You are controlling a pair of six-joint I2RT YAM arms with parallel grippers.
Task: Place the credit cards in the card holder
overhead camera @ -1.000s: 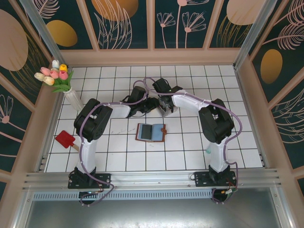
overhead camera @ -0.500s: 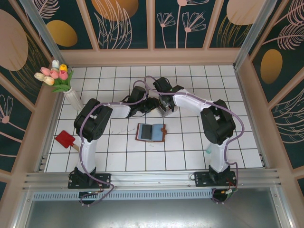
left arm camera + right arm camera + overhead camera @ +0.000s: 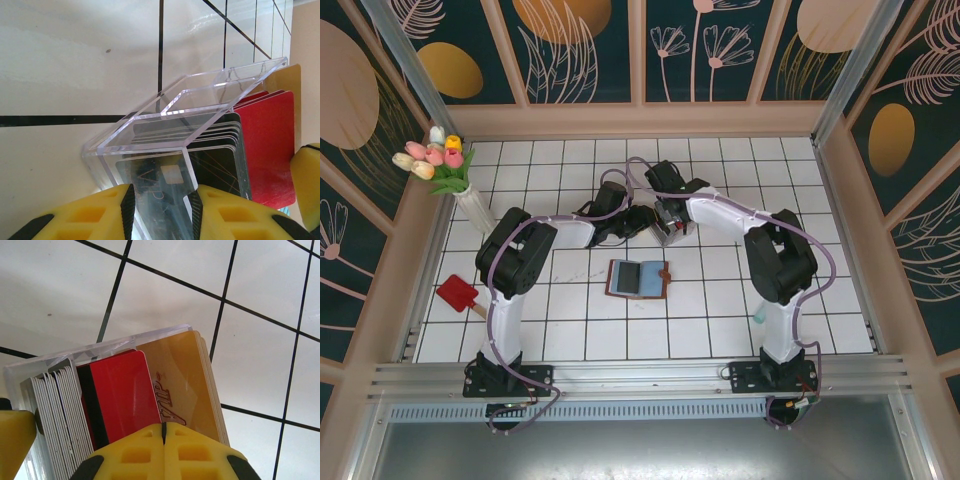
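The right tool (image 3: 163,437), its yellow jaws pressed fully together, sits on the upper edges of a red plastic card (image 3: 117,395) and a tan-orange card lettered "VIP" (image 3: 187,380). Both stand in a clear acrylic box (image 3: 200,100), and whether either card is actually nipped between the jaws cannot be told. The likely risk is a lift that brings up nothing, or two cards stuck face to face, since the seam of the jaws falls right where the red and tan-orange cards meet. A tight pack of pale-edged cards (image 3: 55,410) crowds the same box. A dragged card could tip the box or spill its neighbours onto the white tiled tabletop (image 3: 720,320). The left tool (image 3: 161,205), partly open, clamps a wall of the box, which should help hold it down. From above, the left arm (image 3: 520,255) and right arm (image 3: 775,260) reach forward and bend inward, their wrists meeting over the box near the middle of the tabletop. The brown leather card holder (image 3: 638,278) lies open and flat, nearer the arm bases and apart from both tools.
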